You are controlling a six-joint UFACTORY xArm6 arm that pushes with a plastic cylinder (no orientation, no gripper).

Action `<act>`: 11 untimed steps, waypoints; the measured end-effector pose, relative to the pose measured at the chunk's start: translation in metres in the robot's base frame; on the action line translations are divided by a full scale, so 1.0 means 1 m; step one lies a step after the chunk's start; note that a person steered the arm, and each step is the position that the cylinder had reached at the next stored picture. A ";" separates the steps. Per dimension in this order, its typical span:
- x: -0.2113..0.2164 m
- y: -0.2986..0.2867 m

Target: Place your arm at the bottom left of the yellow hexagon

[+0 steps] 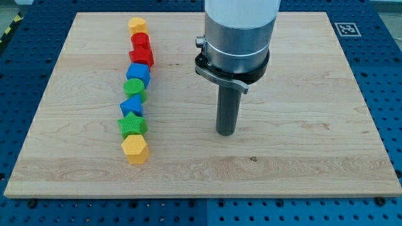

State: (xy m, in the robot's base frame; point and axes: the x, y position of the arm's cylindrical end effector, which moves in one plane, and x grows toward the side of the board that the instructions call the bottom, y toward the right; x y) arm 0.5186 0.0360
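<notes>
A yellow hexagon (134,149) lies at the bottom end of a column of several blocks on the left part of the wooden board (301,157). My tip (226,133) rests on the board well to the right of the hexagon and slightly above it, touching no block. Going up the column from the hexagon, I see a green star (132,124), a blue block (132,105), a green block (135,88), a blue cube (138,73), two red blocks (142,58) (141,41) and a second yellow block (137,26) at the top.
The arm's wide silver body (237,37) hangs over the board's upper middle. A fiducial marker (345,29) sits by the board's top right corner. Blue perforated table (389,75) surrounds the board.
</notes>
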 end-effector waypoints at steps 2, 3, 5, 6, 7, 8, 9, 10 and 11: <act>-0.018 -0.018; -0.047 -0.052; -0.053 -0.063; -0.009 -0.053; 0.052 -0.050; 0.098 -0.058; 0.098 -0.129; 0.060 -0.218; 0.005 -0.220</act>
